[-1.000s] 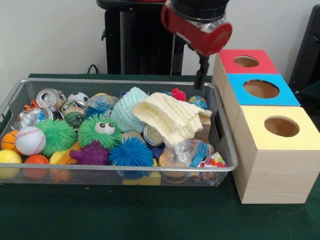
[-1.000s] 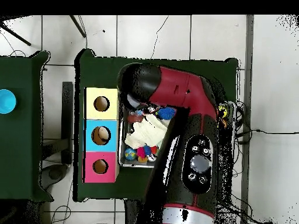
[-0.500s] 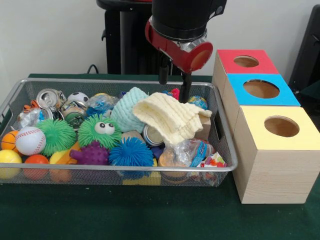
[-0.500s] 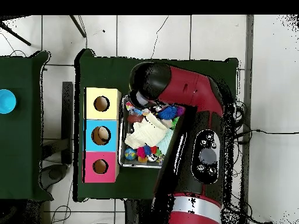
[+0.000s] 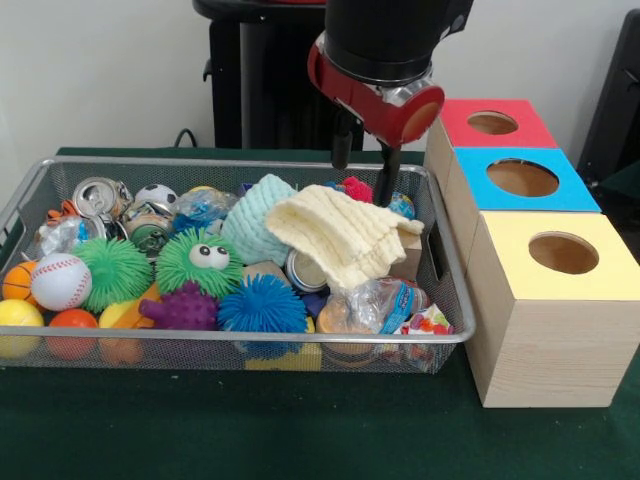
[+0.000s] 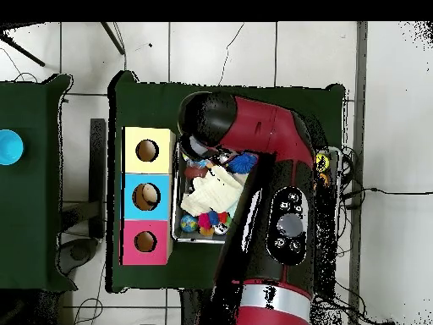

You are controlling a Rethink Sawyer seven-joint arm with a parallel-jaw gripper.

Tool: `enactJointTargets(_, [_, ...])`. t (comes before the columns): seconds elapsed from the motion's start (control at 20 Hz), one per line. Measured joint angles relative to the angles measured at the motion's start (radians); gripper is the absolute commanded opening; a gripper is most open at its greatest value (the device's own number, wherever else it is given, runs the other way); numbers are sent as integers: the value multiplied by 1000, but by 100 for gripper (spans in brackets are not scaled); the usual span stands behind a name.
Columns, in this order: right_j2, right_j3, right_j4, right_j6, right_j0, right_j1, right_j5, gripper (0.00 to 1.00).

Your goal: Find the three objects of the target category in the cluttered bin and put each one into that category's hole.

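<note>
Gripper (image 5: pixel 364 175) is hovering over the front right part of the wire bin (image 5: pixel 240 345), fingers spread apart with nothing between them, so I'd call this the search/approach stage, nothing picked up at the moment. It hangs above the plastic-wrapped things and just in front of the cream knitted cloth (image 5: pixel 345 235) that's flopped over the middle of the pile. The task doesn't say which category is the target, so honestly I can't tell which three things it's after. The bin has crushed cans (image 5: pixel 98 195), fuzzy and spiky balls like the green one with eyes (image 5: pixel 200 262), a baseball (image 5: pixel 60 280), and crumpled plastic bottles (image 5: pixel 375 305). The three boxes sit just right of the bin: red (image 5: pixel 492 123), blue (image 5: pixel 522 178) and yellow (image 5: pixel 563 253), each with a hole on top. Next move, my guess, is a straight drop onto whatever's under the fingers, and the cloth edge is close enough that it could snag. Overhead view mostly shows the arm covering the bin, so no help there.
</note>
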Motion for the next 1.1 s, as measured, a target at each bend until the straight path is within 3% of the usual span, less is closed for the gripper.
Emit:
enactJointTargets(0.45, [32,-2,-5,0,-7,24,-5,100])
enactJointTargets(0.75, [58,-47,-35,0,-14,52,-5,100])
enactJointTargets(1.1, [68,-57,-38,0,-36,40,-5,100])
